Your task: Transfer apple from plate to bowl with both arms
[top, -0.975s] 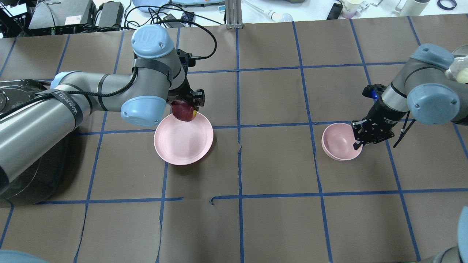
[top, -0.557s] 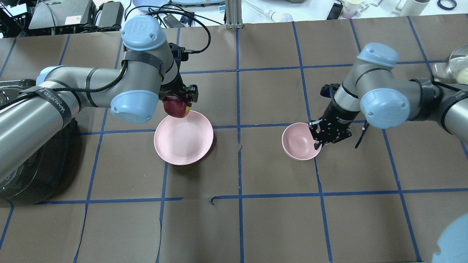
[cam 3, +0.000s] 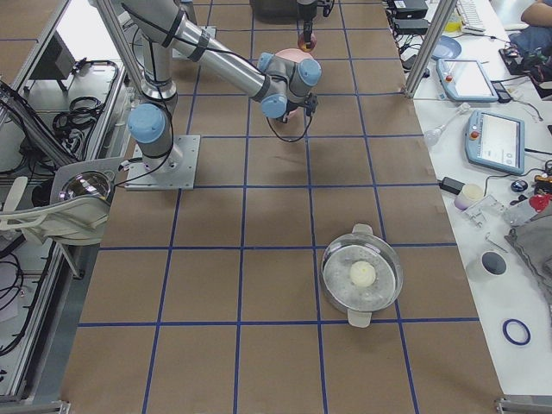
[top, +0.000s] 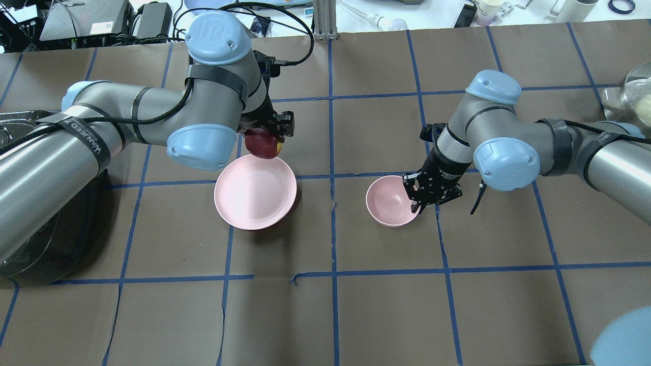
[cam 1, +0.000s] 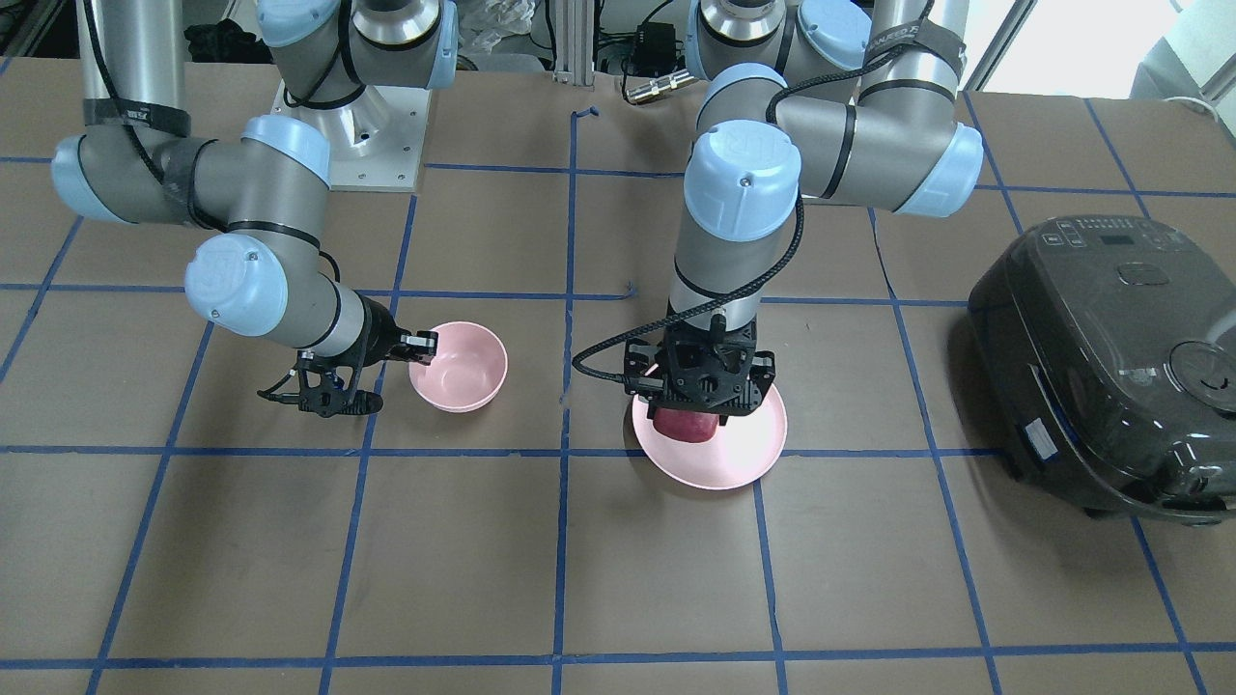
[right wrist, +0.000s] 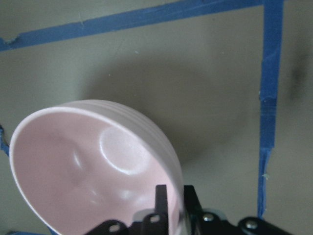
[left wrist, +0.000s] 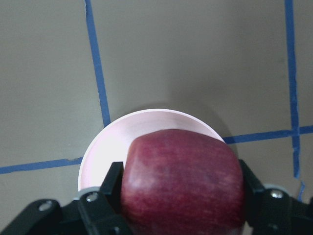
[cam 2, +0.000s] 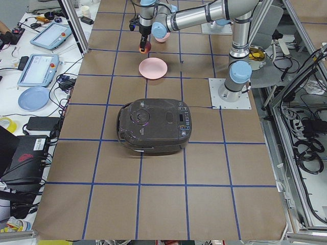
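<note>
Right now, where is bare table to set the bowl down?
Between plate and bowl, along the centre tape line, the table is bare. So is the row of squares on the robot's side of both dishes. Crowded: left of the plate, under the left arm by the cooker.

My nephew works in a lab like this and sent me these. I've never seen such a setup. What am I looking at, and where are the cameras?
This is a robot with a left arm and a right arm at a taped brown table. Four fixed cameras watch: one behind the robot, one facing it, one at each table end. Two more ride on the wrists. The left pincer holds a red apple above a wide pink plate. The right pincer grips the rim of a small pink bowl. A black cooker sits aside.
</note>
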